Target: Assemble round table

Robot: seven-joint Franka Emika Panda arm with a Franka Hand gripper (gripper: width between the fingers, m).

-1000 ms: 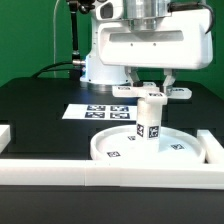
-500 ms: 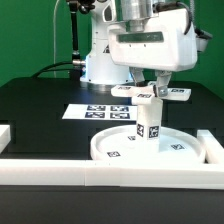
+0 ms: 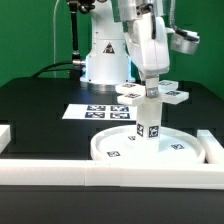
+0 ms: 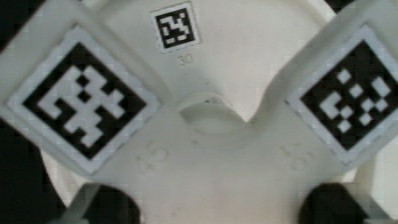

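The large rimmed round disc (image 3: 105, 148) lies flat at the front of the black table. The short thick cylinder (image 3: 149, 122) stands upright on its middle. The flat cross-shaped piece (image 3: 172, 97) sits level on top of the cylinder. My gripper (image 3: 152, 88) reaches straight down onto the cross's centre and is shut on it. In the wrist view the cross-shaped piece (image 4: 214, 140) fills the picture with its tagged arms spreading out. One dark fingertip (image 4: 111, 205) sits against one side of its hub and the other against the opposite side, with the hub gripped between them.
The marker board (image 3: 85, 112) lies flat behind the disc. Long white border bars run along the front (image 3: 100, 175), at the exterior view's left (image 3: 5, 135) and right (image 3: 214, 146). The arm's white base (image 3: 105, 60) stands at the back.
My hand has turned about its vertical axis over the cylinder, from broadside to edge-on. The cross-shaped piece has turned with it. The disc and cylinder stay in place.
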